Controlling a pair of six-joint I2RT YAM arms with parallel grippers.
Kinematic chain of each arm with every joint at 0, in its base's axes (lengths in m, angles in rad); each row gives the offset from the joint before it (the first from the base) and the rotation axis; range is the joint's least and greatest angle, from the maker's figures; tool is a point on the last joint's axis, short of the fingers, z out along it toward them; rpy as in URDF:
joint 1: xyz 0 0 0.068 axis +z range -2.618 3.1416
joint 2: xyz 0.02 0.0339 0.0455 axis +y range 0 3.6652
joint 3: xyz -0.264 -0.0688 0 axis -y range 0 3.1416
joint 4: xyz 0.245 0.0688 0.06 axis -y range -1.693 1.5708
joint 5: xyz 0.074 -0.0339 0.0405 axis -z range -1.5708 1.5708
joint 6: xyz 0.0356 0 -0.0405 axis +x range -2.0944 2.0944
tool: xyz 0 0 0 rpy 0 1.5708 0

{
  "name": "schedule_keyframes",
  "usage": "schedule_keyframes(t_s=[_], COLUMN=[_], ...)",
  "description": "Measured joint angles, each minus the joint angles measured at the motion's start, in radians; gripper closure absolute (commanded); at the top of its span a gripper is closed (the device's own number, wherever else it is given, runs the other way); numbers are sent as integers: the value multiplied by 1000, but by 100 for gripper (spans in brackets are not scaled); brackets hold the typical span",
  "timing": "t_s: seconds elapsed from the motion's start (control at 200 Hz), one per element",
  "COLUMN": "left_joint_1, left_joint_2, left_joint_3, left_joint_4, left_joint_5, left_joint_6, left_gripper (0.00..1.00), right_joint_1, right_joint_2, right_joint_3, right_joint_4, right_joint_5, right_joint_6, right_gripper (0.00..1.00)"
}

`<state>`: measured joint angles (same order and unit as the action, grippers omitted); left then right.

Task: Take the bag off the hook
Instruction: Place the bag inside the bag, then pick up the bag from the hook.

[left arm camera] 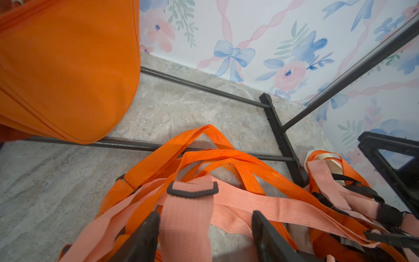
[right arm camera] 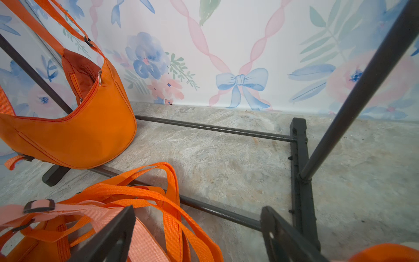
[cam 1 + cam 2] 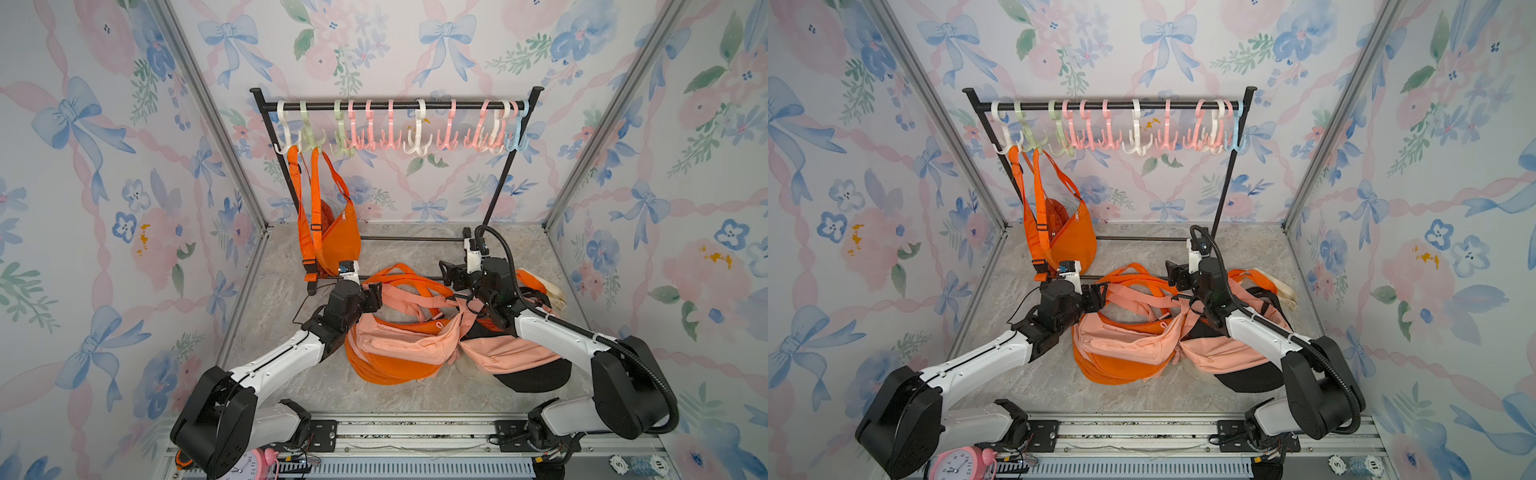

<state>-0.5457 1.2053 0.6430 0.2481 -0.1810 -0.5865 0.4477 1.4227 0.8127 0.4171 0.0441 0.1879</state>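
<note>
An orange bag (image 3: 338, 241) (image 3: 1073, 245) hangs at the rack's left end. One of its straps is looped over a white hook (image 3: 286, 141), the other over a green hook (image 3: 311, 141). In the wrist views the bag (image 1: 68, 68) (image 2: 86, 136) hangs just above the rack's lower bar. My left gripper (image 3: 374, 297) (image 3: 1096, 297) (image 1: 205, 231) is open, low beside the floor pile, with a loose pink strap (image 1: 186, 226) lying between its jaws. My right gripper (image 3: 451, 276) (image 3: 1173, 276) (image 2: 197, 224) is open over orange straps (image 2: 172, 204), holding nothing.
Pink, orange and black bags (image 3: 399, 340) lie heaped on the floor between the arms. The black rack's top rail (image 3: 395, 106) carries several bare hooks. Its base bars (image 2: 215, 129) cross the floor. A pink clock (image 3: 249, 465) and poker chips (image 3: 640, 463) sit at the front rail.
</note>
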Motion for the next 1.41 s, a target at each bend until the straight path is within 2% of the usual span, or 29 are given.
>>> schedule_keyframes(t_s=[0.15,0.31,0.585,0.735,0.895,1.205,1.405], left_joint_1=[3,37,210,303,364,414,427], left_joint_2=[-50,-59,-48,17,111,277,389], left_joint_3=[73,206,383,502,629,794,912], left_joint_4=[-62,-150,-260,-304,-334,-364,-377], left_joint_5=[-42,-55,3,46,76,89,89], left_joint_6=[26,64,109,139,169,214,244], left_gripper=[33,33,35,36,37,40,41], right_joint_1=[0,0,18,45,75,90,106], right_joint_2=[-38,-38,26,98,186,363,426], right_joint_3=[57,166,364,481,612,841,905], right_joint_4=[-34,-75,-127,-174,-229,-269,-288], right_joint_5=[-23,-107,-228,-272,-309,-368,-393], right_joint_6=[-13,-31,-58,-76,-95,-95,-95], right_gripper=[14,15,15,15,15,16,17])
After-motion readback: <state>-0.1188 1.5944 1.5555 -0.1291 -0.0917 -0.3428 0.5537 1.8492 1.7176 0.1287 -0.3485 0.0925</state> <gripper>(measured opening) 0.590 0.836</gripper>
